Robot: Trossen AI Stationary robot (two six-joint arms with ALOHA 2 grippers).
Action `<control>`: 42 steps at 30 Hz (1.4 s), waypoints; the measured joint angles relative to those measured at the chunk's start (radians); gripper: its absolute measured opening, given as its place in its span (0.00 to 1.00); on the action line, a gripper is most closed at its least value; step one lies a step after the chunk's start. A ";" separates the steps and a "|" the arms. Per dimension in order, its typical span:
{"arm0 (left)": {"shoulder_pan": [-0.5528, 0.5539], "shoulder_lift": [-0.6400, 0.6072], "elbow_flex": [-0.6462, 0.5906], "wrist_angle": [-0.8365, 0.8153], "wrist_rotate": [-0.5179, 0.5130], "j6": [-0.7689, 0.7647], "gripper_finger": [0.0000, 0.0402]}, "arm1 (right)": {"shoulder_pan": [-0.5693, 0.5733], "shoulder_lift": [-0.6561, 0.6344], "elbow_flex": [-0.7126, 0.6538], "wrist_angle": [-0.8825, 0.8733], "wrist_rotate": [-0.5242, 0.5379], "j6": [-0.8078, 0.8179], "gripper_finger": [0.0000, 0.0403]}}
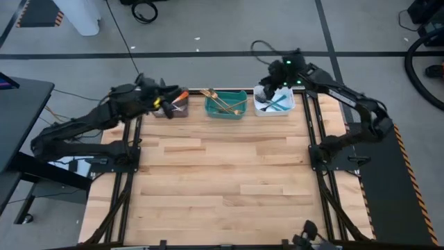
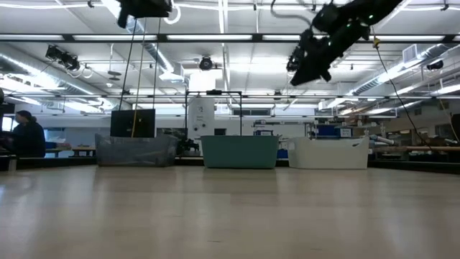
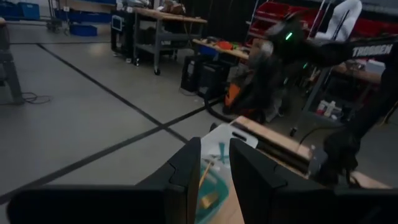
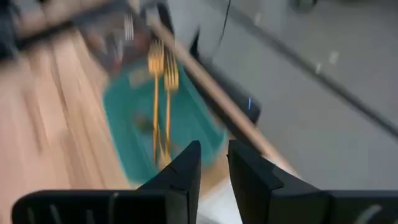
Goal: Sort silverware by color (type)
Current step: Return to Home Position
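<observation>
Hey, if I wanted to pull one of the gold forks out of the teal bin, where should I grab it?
Probably the neck just below the tines. The gold forks lie slanted, tines propped over the rim of the teal bin, so that end stands clear. Come from above, pinching across the thin shaft.

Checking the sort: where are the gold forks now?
In the high view, the gold forks lie in the teal bin, middle of three at the far edge of the table.
</observation>
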 joint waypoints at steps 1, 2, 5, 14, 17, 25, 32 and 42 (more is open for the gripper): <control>0.000 -0.029 0.000 -0.036 -0.001 0.005 0.23 | 0.000 -0.031 -0.014 0.047 0.000 0.030 0.22; 0.000 -0.055 0.000 -0.072 -0.004 0.008 0.23 | 0.000 -0.060 -0.031 0.096 0.002 0.064 0.22; 0.000 -0.132 -0.004 -0.160 -0.022 0.006 0.23 | 0.000 -0.149 -0.107 0.267 0.005 0.169 0.22; 0.000 -0.442 -0.270 -0.107 -0.029 -0.010 0.23 | 0.043 -0.347 -0.418 0.651 0.043 0.397 0.22; 0.000 -0.539 -0.387 -0.051 -0.027 -0.011 0.23 | 0.066 -0.391 -0.508 0.753 0.042 0.423 0.22; 0.000 -0.712 -0.597 -0.036 -0.015 -0.025 0.23 | 0.112 -0.443 -0.718 0.876 -0.156 0.459 0.22; 0.000 -0.755 -0.721 -0.015 0.058 -0.033 0.23 | 0.151 -0.442 -0.891 1.062 -0.175 0.572 0.22; 0.000 -0.754 -0.838 0.036 0.082 -0.071 0.22 | 0.196 -0.442 -1.010 1.255 -0.179 0.573 0.22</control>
